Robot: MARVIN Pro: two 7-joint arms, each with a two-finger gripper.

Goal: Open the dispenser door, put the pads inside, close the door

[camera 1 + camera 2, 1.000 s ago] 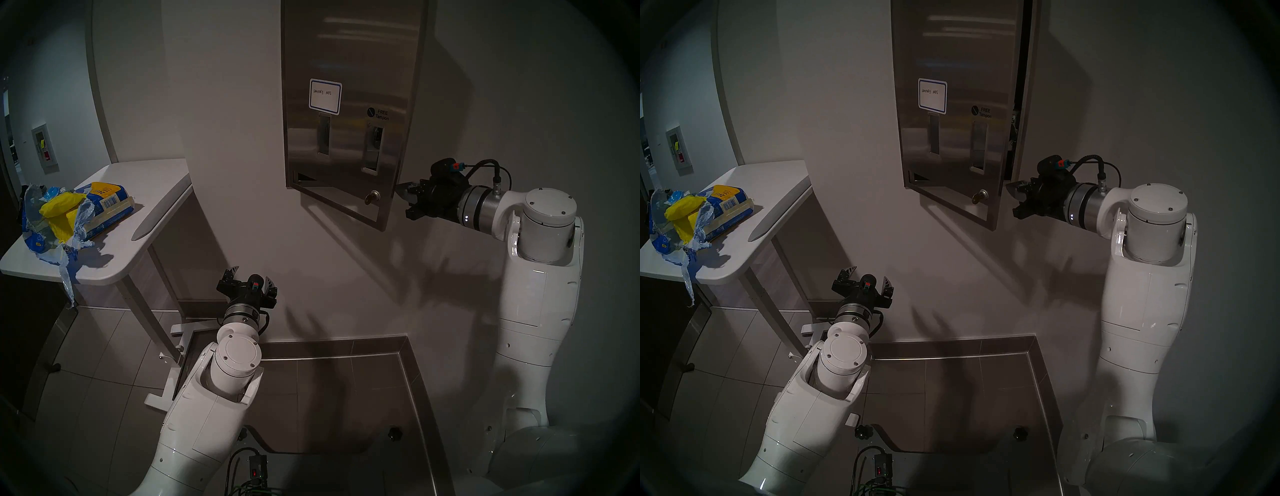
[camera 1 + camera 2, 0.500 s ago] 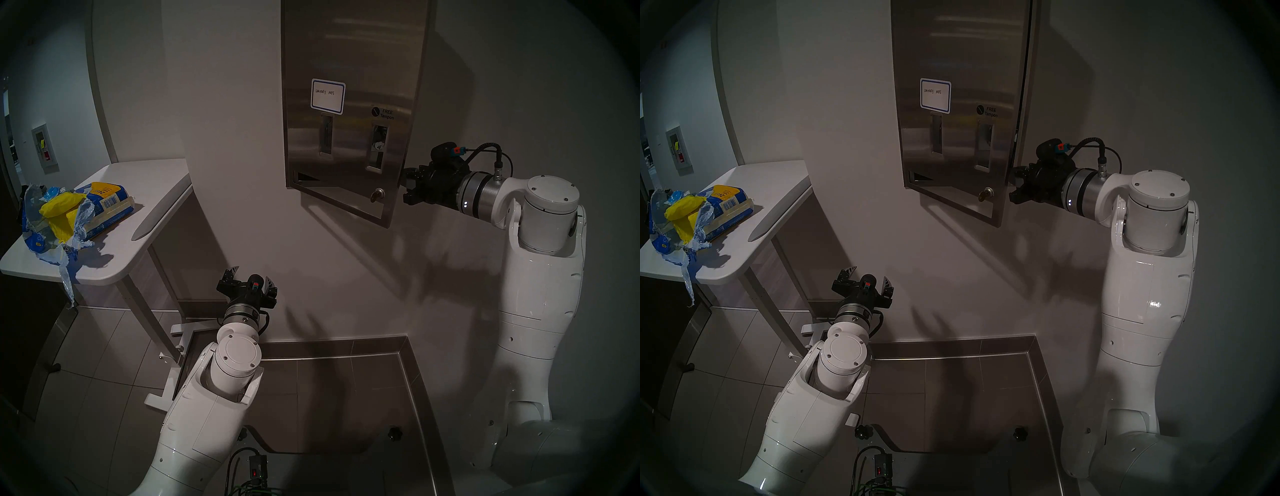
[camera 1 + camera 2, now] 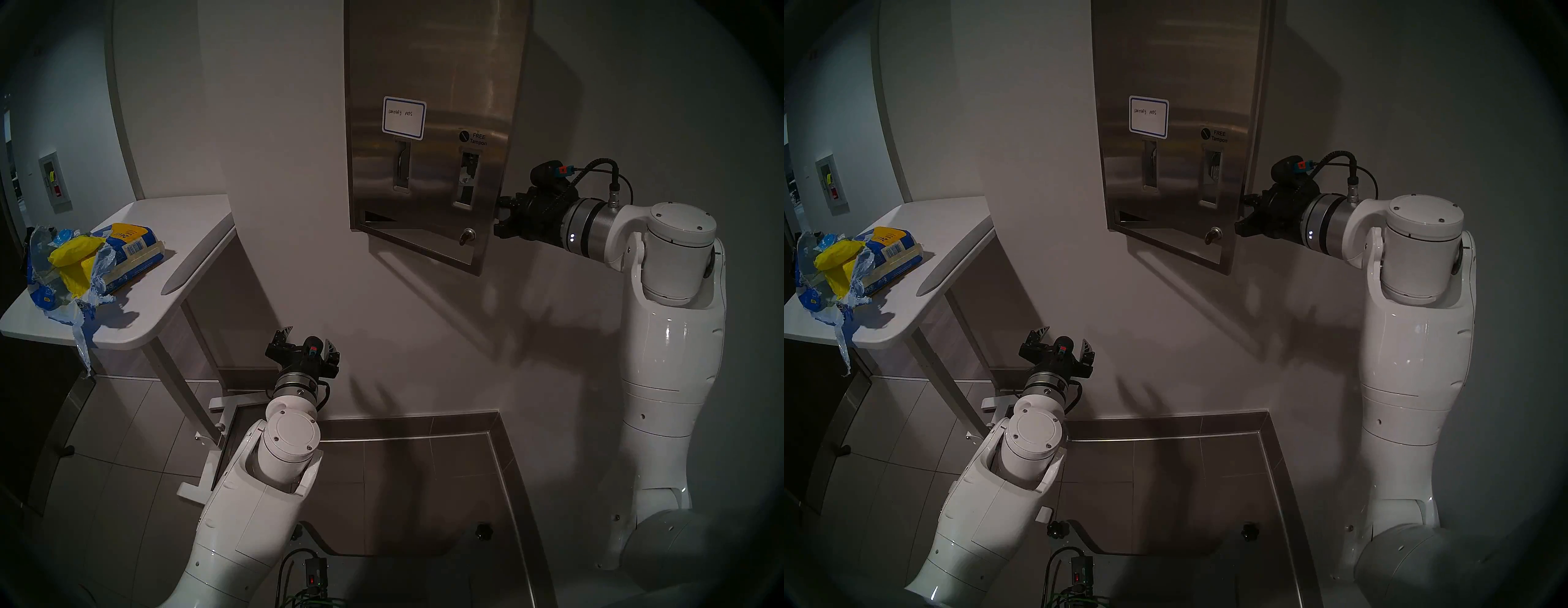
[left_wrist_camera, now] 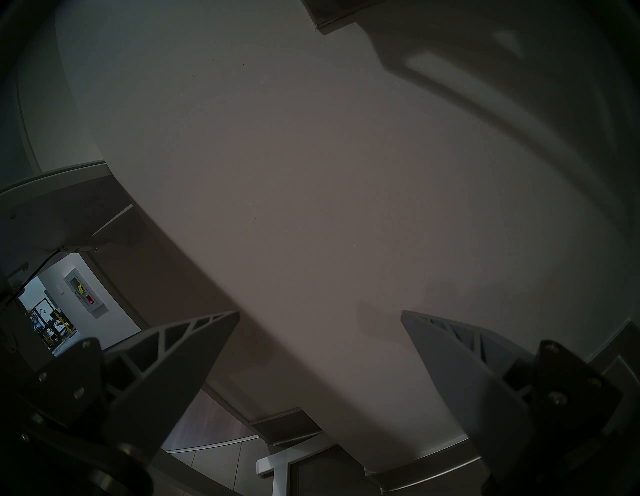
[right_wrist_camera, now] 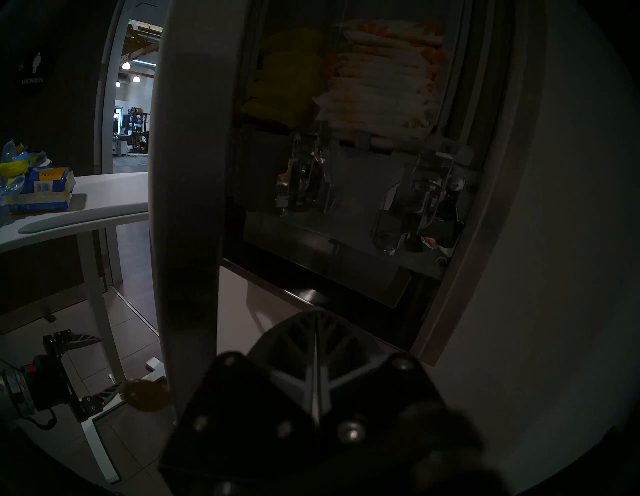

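Head cams first: the dispenser door (image 3: pixel 428 127) hangs ajar on the wall, swung out a bit on its right side, with a blue-bordered label (image 3: pixel 403 118) handwritten "sanitary pads" and a printed "FREE Tampon" mark (image 3: pixel 475 138) over the right lever slot. The right end effector (image 3: pixel 499 216) sits right at the door's free right edge, fingers pressed together with nothing between them, though whether it actually touches the steel is hard to tell. The left end effector (image 3: pixel 305 342) hangs low near the wall, spread wide and empty. Yellow pads (image 3: pixel 74 254) lie in a torn blue pack (image 3: pixel 123 250) on the white counter (image 3: pixel 140 322) off to the left. Left wrist cam is just bare wall between two splayed fingers (image 4: pixel 194 346). Right wrist cam peeks behind the door edge (image 5: pixel 190 207): yellow pads (image 5: pixel 287 90) stacked inside beside white orange-printed packets (image 5: pixel 381 93), and a "WOMEN" sign (image 5: pixel 33 80) far left.
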